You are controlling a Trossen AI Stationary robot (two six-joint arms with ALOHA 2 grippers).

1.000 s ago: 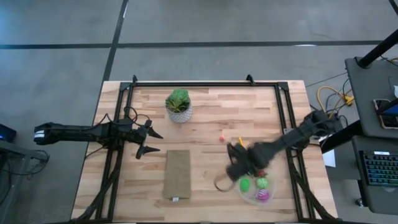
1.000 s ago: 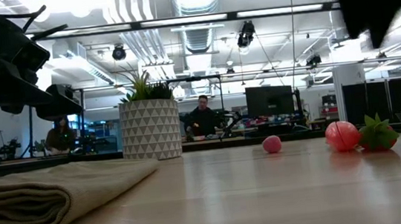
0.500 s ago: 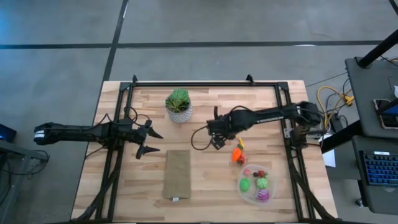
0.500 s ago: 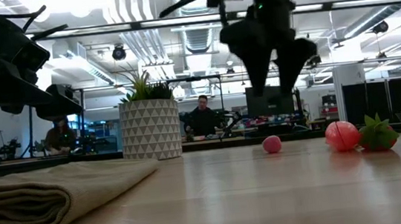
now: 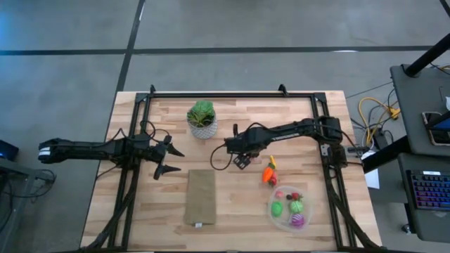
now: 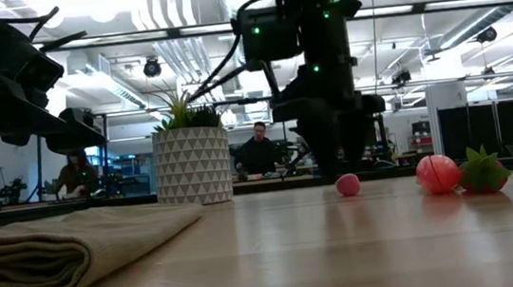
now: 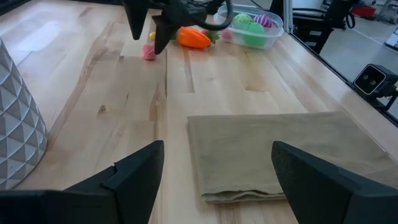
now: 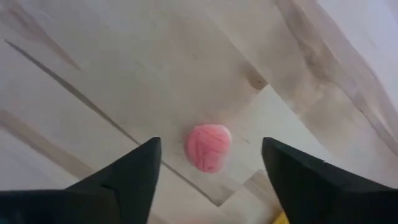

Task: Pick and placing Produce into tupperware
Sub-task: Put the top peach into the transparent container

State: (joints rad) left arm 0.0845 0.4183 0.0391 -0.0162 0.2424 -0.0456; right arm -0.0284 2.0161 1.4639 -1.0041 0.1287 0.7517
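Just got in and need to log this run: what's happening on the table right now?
The right gripper hangs open just above a small pink ball on the bare wood, not yet holding it. The clear tupperware near the table's right front already holds green and magenta pieces. An orange piece lies on the table beside it. The left gripper waits open at the table's left side, next to a folded tan cloth.

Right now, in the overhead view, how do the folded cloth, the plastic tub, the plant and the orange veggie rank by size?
1. folded cloth
2. plastic tub
3. plant, looks only slightly smaller than the tub
4. orange veggie
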